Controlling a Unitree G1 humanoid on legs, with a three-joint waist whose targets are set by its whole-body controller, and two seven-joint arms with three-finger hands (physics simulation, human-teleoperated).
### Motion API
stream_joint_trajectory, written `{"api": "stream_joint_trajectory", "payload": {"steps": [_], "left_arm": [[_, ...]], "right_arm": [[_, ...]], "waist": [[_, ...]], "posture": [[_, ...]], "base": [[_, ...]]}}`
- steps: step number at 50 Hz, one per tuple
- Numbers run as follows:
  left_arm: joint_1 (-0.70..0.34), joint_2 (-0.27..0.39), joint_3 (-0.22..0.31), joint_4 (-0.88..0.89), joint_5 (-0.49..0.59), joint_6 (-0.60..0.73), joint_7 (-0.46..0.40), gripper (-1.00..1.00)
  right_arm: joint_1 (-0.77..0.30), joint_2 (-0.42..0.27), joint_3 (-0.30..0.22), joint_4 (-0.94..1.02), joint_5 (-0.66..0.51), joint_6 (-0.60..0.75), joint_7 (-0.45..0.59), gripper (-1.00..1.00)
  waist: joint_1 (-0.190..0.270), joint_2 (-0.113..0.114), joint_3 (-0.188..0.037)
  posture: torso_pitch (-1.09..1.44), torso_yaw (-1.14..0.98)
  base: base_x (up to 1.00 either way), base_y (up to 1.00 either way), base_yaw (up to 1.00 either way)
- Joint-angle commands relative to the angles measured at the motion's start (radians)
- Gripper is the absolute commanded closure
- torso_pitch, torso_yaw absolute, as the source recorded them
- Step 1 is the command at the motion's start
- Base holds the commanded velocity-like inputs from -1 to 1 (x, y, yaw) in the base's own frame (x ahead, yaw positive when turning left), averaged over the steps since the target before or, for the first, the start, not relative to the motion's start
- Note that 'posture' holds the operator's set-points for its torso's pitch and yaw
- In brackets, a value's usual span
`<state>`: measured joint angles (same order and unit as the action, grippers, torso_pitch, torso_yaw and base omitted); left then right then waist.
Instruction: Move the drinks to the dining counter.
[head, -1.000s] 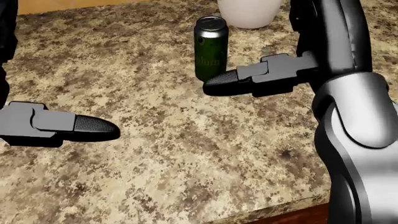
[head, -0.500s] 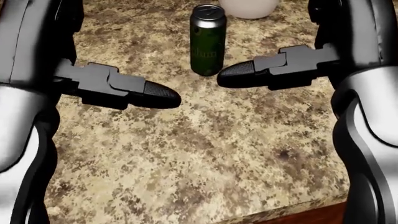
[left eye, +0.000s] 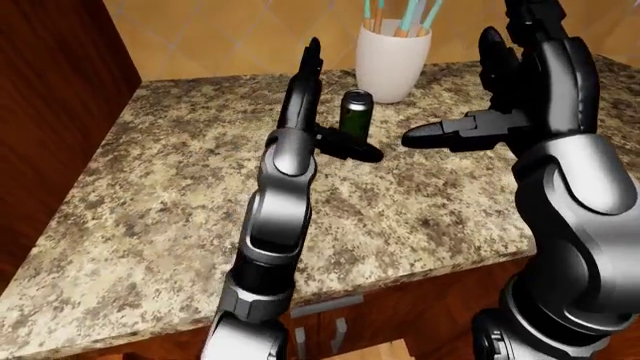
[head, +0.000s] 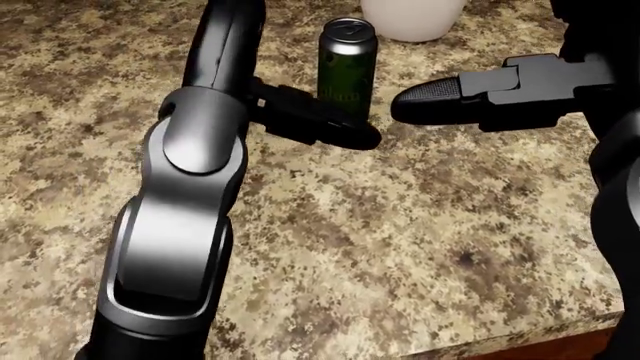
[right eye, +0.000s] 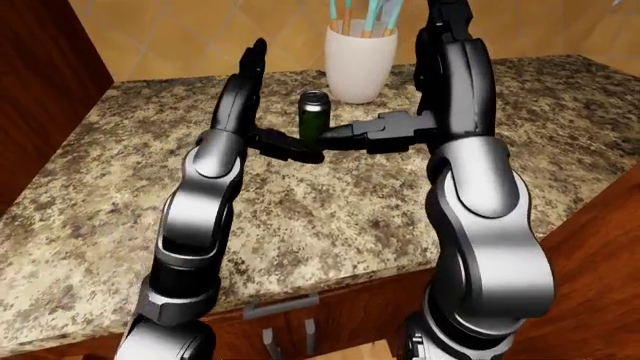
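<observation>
Can (head: 347, 58), dark green, stands upright on the granite worktop (head: 400, 247), between the two hands. Nearest, the left hand (head: 330, 124) has an extended finger lying just beside the can's base, nothing gripped. The right hand (head: 470, 96) points a finger toward the can from the right, apart from it, fingers spread. Beyond stands a white holder (left eye: 393, 58) with utensils.

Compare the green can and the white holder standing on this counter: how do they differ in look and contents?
The green can is dark, glossy, slim and sealed on top; the white holder is pale, matte, wider and open, with teal and orange sticks poking out. The can stands between the left hand and right hand; the holder stands beyond them. Both are upright on the granite counter.
</observation>
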<state>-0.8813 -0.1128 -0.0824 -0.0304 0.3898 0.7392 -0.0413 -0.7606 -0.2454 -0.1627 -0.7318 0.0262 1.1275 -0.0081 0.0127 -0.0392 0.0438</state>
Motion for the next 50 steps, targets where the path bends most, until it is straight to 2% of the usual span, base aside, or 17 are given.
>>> {"api": "stream_joint_trajectory", "payload": {"steps": [1, 12, 17, 30, 32, 45, 50], "left_arm": [[-0.053, -0.003, 0.002, 0.005, -0.01, -0.061, 0.026, -1.0], [-0.162, 0.019, 0.045, 0.373, -0.101, -0.245, 0.148, -1.0], [-0.205, 0.027, 0.052, 0.514, -0.136, -0.325, 0.172, -1.0], [-0.295, 0.026, 0.064, 0.752, -0.187, -0.438, 0.217, -0.98], [-0.303, 0.021, 0.059, 0.763, -0.189, -0.44, 0.217, -0.73], [-0.317, -0.003, 0.047, 0.768, -0.184, -0.436, 0.223, -0.36], [-0.307, -0.009, 0.046, 0.804, -0.176, -0.469, 0.234, -0.08]], "right_arm": [[-0.023, -0.01, -0.008, -0.016, 0.01, -0.028, -0.012, -1.0], [-0.017, -0.023, -0.007, -0.008, 0.046, -0.045, -0.038, -1.0], [-0.006, -0.022, -0.006, -0.005, 0.05, -0.054, -0.04, -1.0], [-0.006, -0.027, -0.008, 0.001, 0.057, -0.058, -0.044, -1.0], [-0.009, -0.027, -0.008, 0.001, 0.058, -0.055, -0.045, -1.0], [-0.009, -0.03, -0.011, -0.004, 0.065, -0.052, -0.046, -1.0], [-0.005, -0.029, -0.009, -0.005, 0.065, -0.054, -0.047, -1.0]], "waist": [[0.0, -0.003, -0.027], [-0.001, -0.004, -0.029], [-0.002, -0.003, -0.033], [-0.003, -0.005, -0.038], [-0.003, -0.005, -0.038], [-0.003, -0.007, -0.038], [-0.003, -0.007, -0.039]], "posture": [[0.0, 0.0], [0.0, 0.0], [0.0, 0.0], [0.0, 0.0], [0.0, 0.0], [0.0, 0.0], [0.0, 0.0]], "base": [[0.0, 0.0, 0.0], [0.0, 0.0, 0.0], [0.0, 0.0, 0.0], [0.0, 0.0, 0.0], [0.0, 0.0, 0.0], [0.0, 0.0, 0.0], [0.0, 0.0, 0.0]]}}
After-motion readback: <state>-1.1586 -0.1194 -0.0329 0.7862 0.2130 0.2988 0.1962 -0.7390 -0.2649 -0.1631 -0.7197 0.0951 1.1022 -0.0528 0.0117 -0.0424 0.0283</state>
